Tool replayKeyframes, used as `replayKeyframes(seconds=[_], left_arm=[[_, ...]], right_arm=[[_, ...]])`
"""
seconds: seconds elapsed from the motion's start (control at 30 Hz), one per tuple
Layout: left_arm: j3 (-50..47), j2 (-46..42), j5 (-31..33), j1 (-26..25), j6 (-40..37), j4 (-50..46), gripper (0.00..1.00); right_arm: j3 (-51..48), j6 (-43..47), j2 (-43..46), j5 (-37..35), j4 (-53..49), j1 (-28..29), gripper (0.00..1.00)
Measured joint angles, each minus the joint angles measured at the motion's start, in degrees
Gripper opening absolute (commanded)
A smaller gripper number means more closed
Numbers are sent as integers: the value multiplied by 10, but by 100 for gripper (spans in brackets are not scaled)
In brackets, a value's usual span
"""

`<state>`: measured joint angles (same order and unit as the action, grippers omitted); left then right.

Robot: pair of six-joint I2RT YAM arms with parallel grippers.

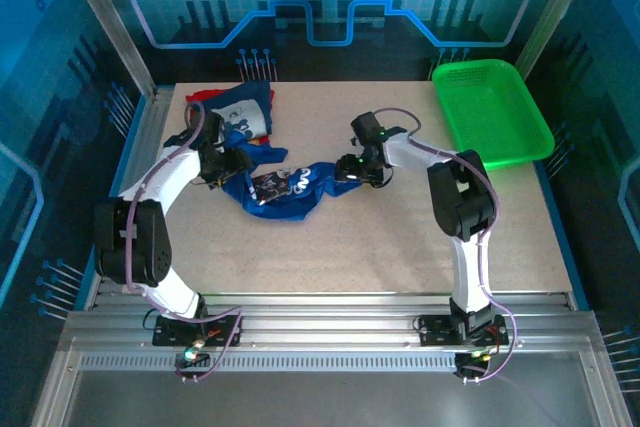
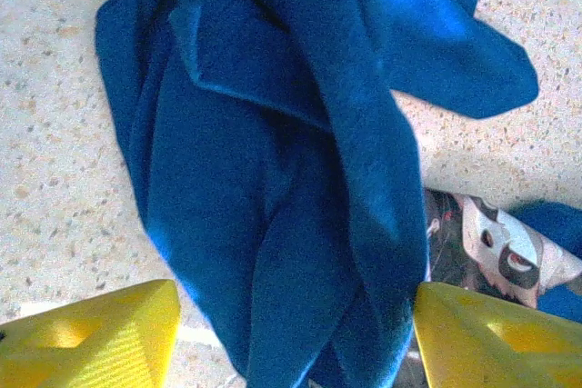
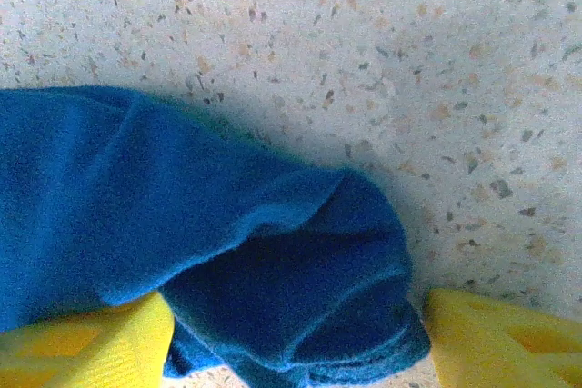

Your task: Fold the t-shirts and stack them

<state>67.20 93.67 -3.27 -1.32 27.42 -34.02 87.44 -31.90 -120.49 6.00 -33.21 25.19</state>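
Observation:
A royal blue t-shirt [image 1: 292,205] lies crumpled mid-table, its white cartoon print [image 1: 275,185] facing up. My left gripper [image 1: 232,162] is at its left end. In the left wrist view the left gripper [image 2: 296,297] is open, yellow fingers [image 2: 100,338] straddling a thick bunch of the blue t-shirt [image 2: 273,179]. My right gripper [image 1: 347,169] is at the shirt's right end. The right wrist view has the right gripper [image 3: 296,315] open around a folded blue sleeve [image 3: 300,288]. A navy and white t-shirt [image 1: 243,112] and a red t-shirt [image 1: 201,97] lie heaped at the back left.
A green mesh basket [image 1: 490,107] sits empty at the back right corner. The speckled tabletop [image 1: 330,257] is bare in front of the blue shirt. Metal frame posts stand at the back corners.

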Motion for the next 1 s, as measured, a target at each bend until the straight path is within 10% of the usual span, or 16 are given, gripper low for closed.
replayKeyframes(seconds=[0.17, 0.63, 1.0], left_arm=[[-4, 24, -6, 0, 8, 17, 54], [-103, -110, -2, 0, 72, 22, 77], [-130, -144, 1, 6, 87, 13, 54]], right_arm=[[22, -11, -16, -15, -22, -1, 59], [23, -20, -17, -21, -23, -1, 59], [15, -22, -14, -19, -17, -5, 59]])
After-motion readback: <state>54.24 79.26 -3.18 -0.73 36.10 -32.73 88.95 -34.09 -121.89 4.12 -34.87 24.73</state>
